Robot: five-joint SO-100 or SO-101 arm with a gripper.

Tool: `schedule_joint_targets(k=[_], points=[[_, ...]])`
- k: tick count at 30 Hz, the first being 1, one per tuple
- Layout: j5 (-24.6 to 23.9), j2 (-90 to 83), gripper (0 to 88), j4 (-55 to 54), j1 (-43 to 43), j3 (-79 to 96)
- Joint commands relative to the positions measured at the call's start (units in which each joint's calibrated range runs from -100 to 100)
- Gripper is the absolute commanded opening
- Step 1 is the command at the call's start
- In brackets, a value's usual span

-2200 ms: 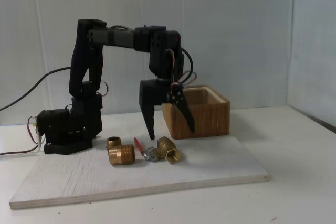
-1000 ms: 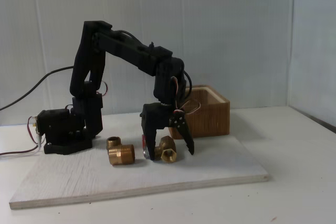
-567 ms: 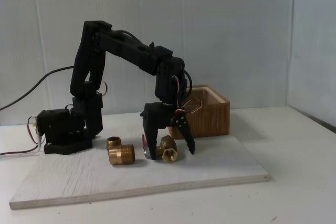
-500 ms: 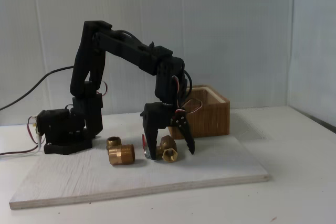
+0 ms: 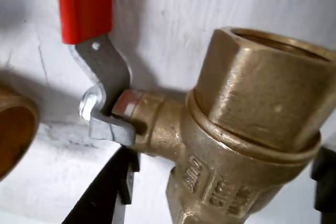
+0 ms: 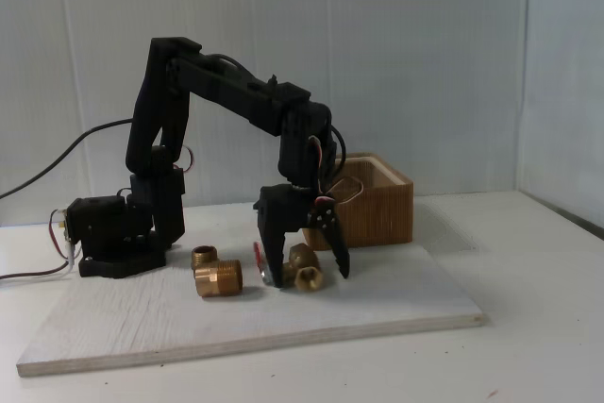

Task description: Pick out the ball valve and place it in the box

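The ball valve [image 6: 304, 274] lies on the white board in front of the box [image 6: 377, 201], a ribbed light-brown wooden square. My gripper [image 6: 308, 277] is lowered over the valve, open, with one black finger on each side of it. In the wrist view the valve's brass body [image 5: 247, 129] is close up, with its silver stem and red lever handle [image 5: 85, 4] pointing up-left. My gripper [image 5: 215, 198] straddles the body. The left finger [image 5: 107, 195] sits under the stem, with a small gap to the body, and the right finger [image 5: 325, 179] is at the frame's edge.
A brass threaded elbow fitting [image 6: 216, 273] lies on the white board [image 6: 396, 304] just left of the valve, and its rim [image 5: 13, 135] shows at the wrist view's left edge. The arm's base [image 6: 118, 233] and cables stand at the back left.
The arm came down from above the fittings until its fingers straddled the valve. In the last half second the valve turned slightly and the arm barely moved.
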Motion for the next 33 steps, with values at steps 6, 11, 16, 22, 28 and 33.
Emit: schedule_joint_targets(k=[6,11,16,22,28,33], points=[[-0.34,-1.00,7.3,-0.38,0.30,-2.15],[-0.28,-0.74,3.5,-0.38,0.30,-2.15],[-0.18,-0.49,3.4,-0.38,0.30,-2.15],[-0.13,-0.49,3.2,0.05,0.07,-2.15],[-0.13,-0.49,0.5,-0.12,0.22,-2.15],[-0.28,-0.57,0.8,0.05,0.22,-2.15]])
